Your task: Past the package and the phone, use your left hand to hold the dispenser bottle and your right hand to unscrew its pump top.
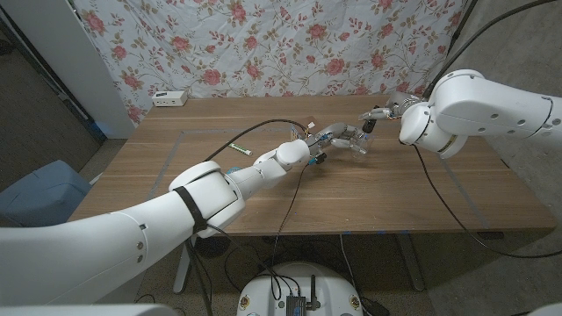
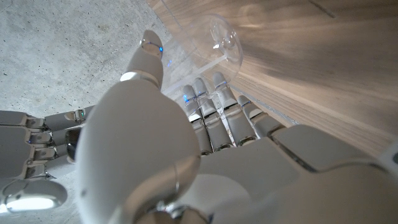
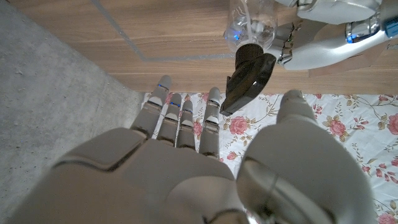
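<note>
The dispenser bottle [image 1: 354,140] is clear plastic with a black pump top [image 1: 369,125], and it lies tilted above the middle of the table. My left hand [image 1: 327,139] grips its body; in the left wrist view the fingers [image 2: 211,106] wrap the clear bottle [image 2: 221,40]. My right hand [image 1: 386,111] hovers just past the pump end. In the right wrist view the black pump top [image 3: 249,78] sits between the straight fingers [image 3: 186,115] and the thumb [image 3: 292,106], with gaps on both sides. The bottle's neck [image 3: 252,25] and my left hand [image 3: 329,37] show beyond it.
A white box [image 1: 169,97] sits at the table's far left edge by the floral cloth. A small green-and-white stick [image 1: 240,149] lies left of my left hand. Black cables [image 1: 263,130] trail over the wooden table [image 1: 421,197], which has faint tape lines.
</note>
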